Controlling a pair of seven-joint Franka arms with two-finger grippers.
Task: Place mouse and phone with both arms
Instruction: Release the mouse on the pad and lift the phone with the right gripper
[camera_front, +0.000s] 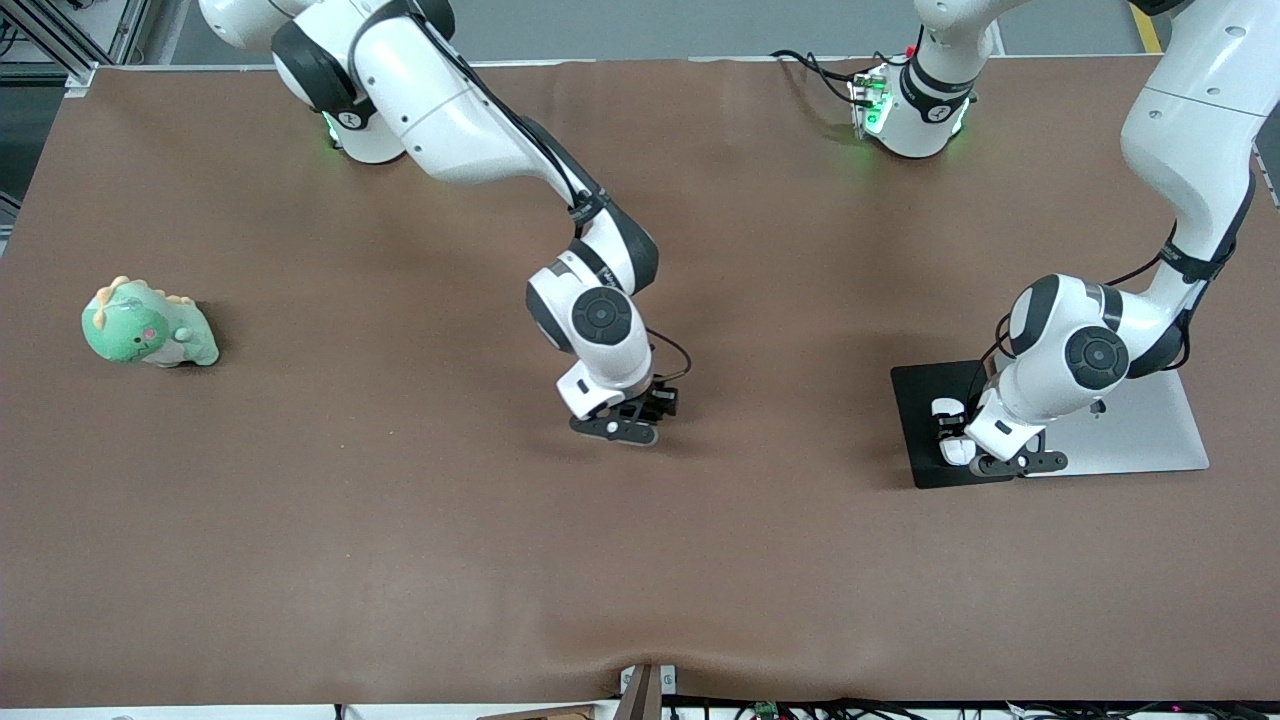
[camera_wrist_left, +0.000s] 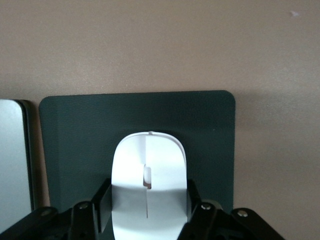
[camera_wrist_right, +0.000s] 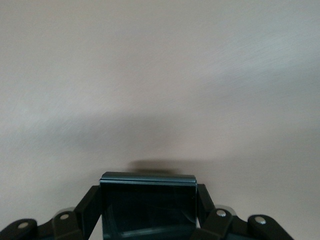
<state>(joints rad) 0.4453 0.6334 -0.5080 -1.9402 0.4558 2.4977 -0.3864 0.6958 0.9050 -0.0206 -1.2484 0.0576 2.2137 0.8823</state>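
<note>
Left tool (camera_wrist_left: 147, 220) clamped on mouse (camera_wrist_left: 149, 180), low over dark pad (camera_wrist_left: 75, 145) beside laptop (camera_wrist_left: 12, 160). You keep mouse level, lower until it sits flat on pad, then part fingers; don't drag it toward laptop edge.

Right tool (camera_wrist_right: 148, 220) grips phone (camera_wrist_right: 148, 205) between its fingers, low over bare desk (camera_wrist_right: 160, 75) mid-way along. You set phone down flat before release, lift straight up.
</note>
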